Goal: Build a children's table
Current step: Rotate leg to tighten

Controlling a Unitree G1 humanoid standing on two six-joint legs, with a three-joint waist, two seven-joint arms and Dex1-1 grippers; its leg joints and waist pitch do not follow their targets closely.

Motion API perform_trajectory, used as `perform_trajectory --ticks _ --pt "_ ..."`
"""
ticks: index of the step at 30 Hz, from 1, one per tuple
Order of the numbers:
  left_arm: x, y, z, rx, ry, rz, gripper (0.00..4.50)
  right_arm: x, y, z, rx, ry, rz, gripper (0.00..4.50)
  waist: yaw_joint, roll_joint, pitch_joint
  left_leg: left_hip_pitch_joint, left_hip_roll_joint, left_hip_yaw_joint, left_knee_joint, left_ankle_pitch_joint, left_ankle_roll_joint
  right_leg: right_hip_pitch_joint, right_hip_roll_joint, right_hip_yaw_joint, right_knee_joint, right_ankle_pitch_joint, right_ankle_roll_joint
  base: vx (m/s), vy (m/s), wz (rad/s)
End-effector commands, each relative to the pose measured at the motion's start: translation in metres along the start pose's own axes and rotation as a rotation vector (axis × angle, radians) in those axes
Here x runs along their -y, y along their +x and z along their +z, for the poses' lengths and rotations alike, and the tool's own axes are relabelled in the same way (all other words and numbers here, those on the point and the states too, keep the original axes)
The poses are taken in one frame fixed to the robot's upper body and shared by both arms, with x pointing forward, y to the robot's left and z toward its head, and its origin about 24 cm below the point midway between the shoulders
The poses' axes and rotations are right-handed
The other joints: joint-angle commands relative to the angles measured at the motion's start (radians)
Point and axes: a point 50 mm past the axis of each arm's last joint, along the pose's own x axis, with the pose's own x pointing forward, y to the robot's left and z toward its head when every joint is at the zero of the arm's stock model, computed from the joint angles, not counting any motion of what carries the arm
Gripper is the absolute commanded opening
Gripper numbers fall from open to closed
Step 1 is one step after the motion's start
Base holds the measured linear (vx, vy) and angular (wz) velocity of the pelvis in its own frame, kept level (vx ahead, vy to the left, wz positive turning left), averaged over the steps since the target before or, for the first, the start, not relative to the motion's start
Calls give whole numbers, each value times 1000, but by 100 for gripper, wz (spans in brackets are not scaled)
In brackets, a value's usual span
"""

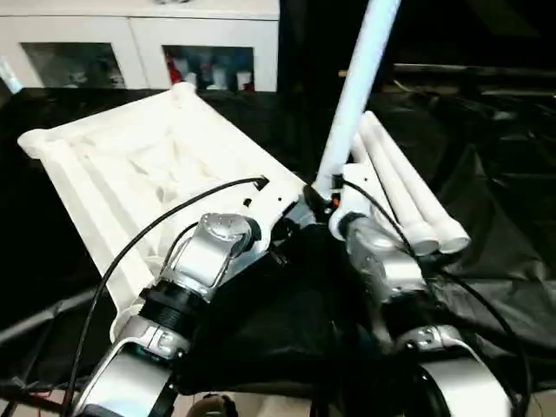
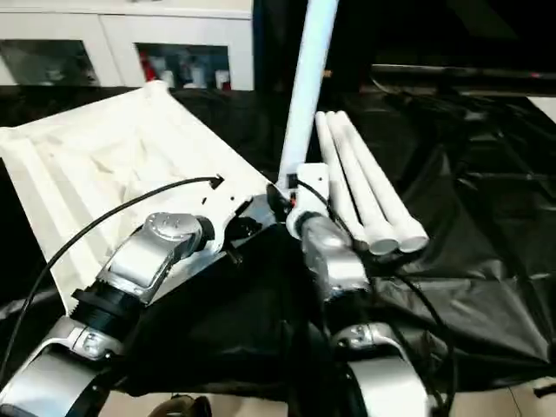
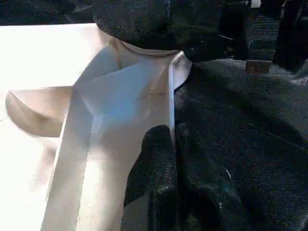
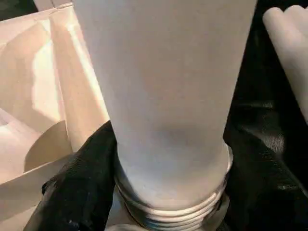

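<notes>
The right gripper clasps the long white tapered plastic leg at the white ribbed tabletop's corner socket; keep it upright while threading. Left gripper, pinched on the tabletop's rim, should hold firm.

You see a matt white plastic table top with ribbed underside, and smooth white plastic legs, one leg ending in a ridged thread. The black cloth looks crinkled, slightly shiny. Your forearms are brushed silver metal.

Silver, rounded forearms with black ribbed collars; thin black cables loop over them; black fingers.
</notes>
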Motion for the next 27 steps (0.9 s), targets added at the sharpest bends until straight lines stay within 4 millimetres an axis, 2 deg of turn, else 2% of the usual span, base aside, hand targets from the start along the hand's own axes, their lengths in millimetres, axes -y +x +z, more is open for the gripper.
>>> perform_trajectory --ticks 1,3,9,10,12,14,15,16,17,20,22,23,25,26,27 --pt "18 7 27 96 49 -82 0 -26 -2 -41 -168 91 74 273 -2 5 -57 39 52 -44 -87 -474 -37 12 -88 39 -98 -541 -128 0 0 0" --pt "16 6 26 95 46 -78 0 -27 0 -40 -168 75 72 273 -2 7 -57 40 52 -44 -87 -481 -38 10 -89 39 -98 -545 -127 0 0 0" --pt "14 4 24 96 50 -79 0 -28 2 -36 -151 -11 87 273 -5 6 -54 42 50 -47 -88 -512 -40 6 -89 35 -105 -598 -107 0 0 0" --pt "14 4 24 98 50 -81 0 -27 3 -34 -144 -15 95 308 -5 7 -55 42 51 -48 -88 -515 -39 5 -89 35 -106 -595 -107 0 0 0" --pt "15 3 25 102 54 -89 0 -27 3 -31 -125 -10 97 346 -5 8 -54 42 52 -48 -90 -524 -41 4 -88 33 -105 -587 -107 0 0 0" --pt "14 2 25 108 67 -96 0 -26 4 -26 -103 6 109 348 -6 6 -56 42 51 -48 -91 -534 -40 4 -89 29 -105 -583 -108 0 0 0" --pt "14 2 25 110 71 -99 0 -26 4 -25 -98 9 107 369 -6 6 -58 40 51 -48 -91 -526 -38 6 -92 29 -105 -577 -110 0 0 0" --pt "14 1 25 116 80 -105 0 -26 4 -23 -82 12 104 383 -5 6 -59 35 53 -47 -93 -505 -34 9 -93 30 -101 -553 -115 0 0 0" --pt "14 0 25 120 85 -109 0 -25 4 -21 -73 12 107 391 -3 7 -59 35 54 -45 -94 -499 -32 7 -94 32 -100 -539 -121 0 0 0" --pt "14 -5 24 140 114 -129 0 -23 3 -10 -16 -2 129 402 -1 6 -64 30 56 -43 -95 -469 -27 13 -95 34 -94 -497 -138 0 0 0" --pt "14 -9 22 150 129 -150 0 -19 1 -3 19 -13 138 433 4 5 -70 24 58 -35 -94 -393 -13 18 -93 40 -83 -390 -167 0 0 0" --pt "14 -10 21 151 131 -156 0 -18 0 -1 28 -17 141 433 5 3 -71 22 58 -32 -93 -372 -7 19 -93 41 -80 -365 -175 0 0 0" --pt "13 -13 18 146 131 -166 0 -13 -4 5 53 -34 159 447 12 6 -74 26 60 -24 -88 -318 12 20 -91 43 -72 -296 -204 0 0 0" --pt "13 -14 17 144 134 -171 0 -11 -7 8 63 -46 170 447 17 6 -74 27 60 -22 -87 -307 16 19 -89 44 -73 -286 -204 0 0 0" --pt "11 -18 12 139 140 -184 0 -5 -14 15 79 -86 206 447 25 5 -79 27 60 -17 -82 -253 31 24 -88 44 -64 -231 -209 53 -22 11"
